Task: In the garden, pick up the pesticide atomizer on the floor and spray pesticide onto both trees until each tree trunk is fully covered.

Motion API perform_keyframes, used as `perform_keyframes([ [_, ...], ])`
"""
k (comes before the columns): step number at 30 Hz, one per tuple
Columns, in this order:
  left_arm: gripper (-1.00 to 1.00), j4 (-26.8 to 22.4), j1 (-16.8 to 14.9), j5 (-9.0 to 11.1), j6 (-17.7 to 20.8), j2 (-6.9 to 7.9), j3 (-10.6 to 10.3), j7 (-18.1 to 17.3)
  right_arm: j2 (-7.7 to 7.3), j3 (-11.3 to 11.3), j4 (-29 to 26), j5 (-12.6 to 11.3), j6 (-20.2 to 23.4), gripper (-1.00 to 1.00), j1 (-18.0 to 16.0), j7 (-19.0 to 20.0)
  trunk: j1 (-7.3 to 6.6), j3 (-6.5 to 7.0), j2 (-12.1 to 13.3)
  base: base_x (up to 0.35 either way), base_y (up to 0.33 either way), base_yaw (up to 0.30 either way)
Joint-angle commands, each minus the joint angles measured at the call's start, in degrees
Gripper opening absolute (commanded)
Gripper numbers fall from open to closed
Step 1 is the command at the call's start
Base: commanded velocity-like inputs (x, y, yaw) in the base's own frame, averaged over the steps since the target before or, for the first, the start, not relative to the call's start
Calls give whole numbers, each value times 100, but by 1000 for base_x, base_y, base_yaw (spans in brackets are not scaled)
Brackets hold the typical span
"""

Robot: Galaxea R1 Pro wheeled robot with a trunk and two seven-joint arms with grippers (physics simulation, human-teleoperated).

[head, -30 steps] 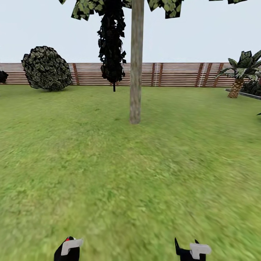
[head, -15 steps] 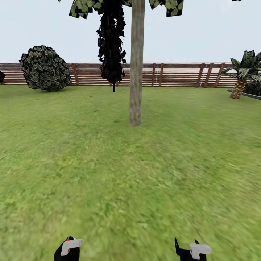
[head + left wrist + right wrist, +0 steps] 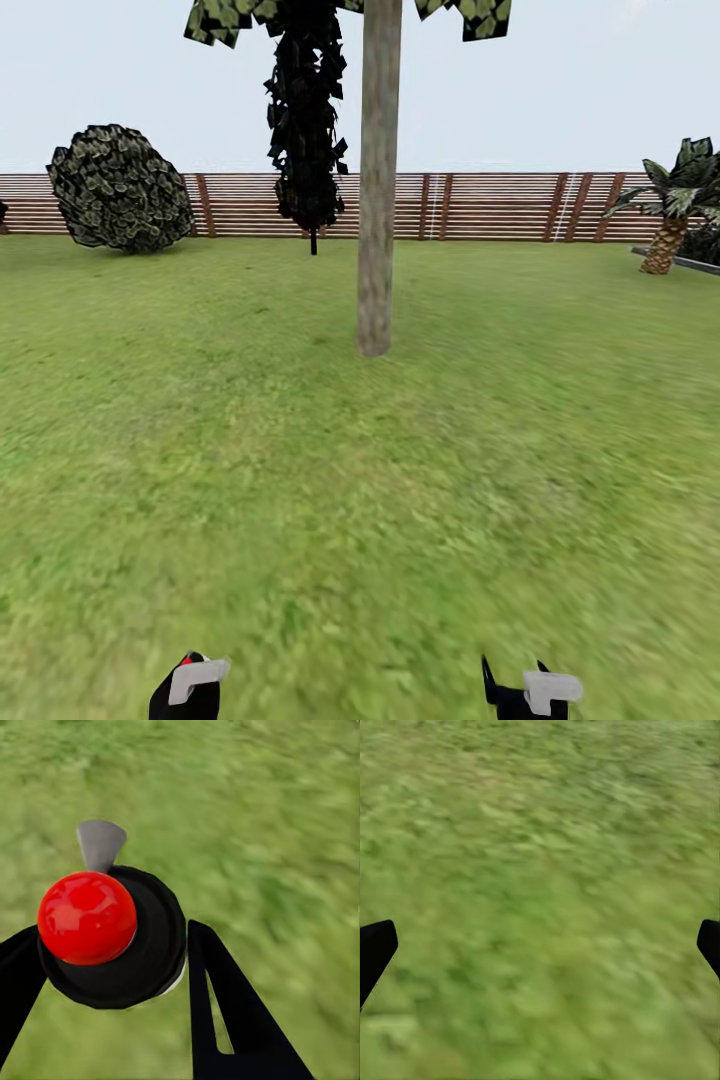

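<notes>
**Sprayer in our left gripper, tree trunk dead ahead on the lawn**

In the left wrist view the sprayer (image 3: 112, 937) sits between our left gripper's (image 3: 112, 1005) black fingers (image 3: 225, 1012), which are clamped on its black body. It has a red ball top and a grey nozzle tab sticking out past it. In the head view the left gripper (image 3: 188, 688) is at the bottom edge, with a speck of red and a grey tab showing.

Tree trunk (image 3: 377, 180): thick, pale grey-brown, upright, straight ahead in the middle distance, base on the lawn (image 3: 300, 480). Well apart from both grippers. Leaf clumps hang by its top at the frame edge.

Our right gripper (image 3: 525, 690) is at the bottom edge of the head view. In the right wrist view its fingers (image 3: 375, 949) stand wide apart at the two sides, with just blurred grass between them.

Further out: a slim near-black tree (image 3: 308, 120) behind and left of the trunk, a round dark bush (image 3: 120, 188) far left, a small palm (image 3: 672, 200) far right. A brown slatted fence (image 3: 480, 205) runs across behind all of them.
</notes>
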Motion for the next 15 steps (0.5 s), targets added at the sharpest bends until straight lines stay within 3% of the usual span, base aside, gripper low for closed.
perform_keyframes([
  [1, -100, -1, 0, 0, -1, 0, 0, 0, 0, 0, 0, 0, 0, 100, 0, 0, 0, 0, 0, 339, 0, 0],
  [15, -100, -1, 0, 0, -1, 0, 0, 0, 0, 0, 0, 0, 0, 100, 0, 0, 0, 0, 0, 339, 0, 0],
])
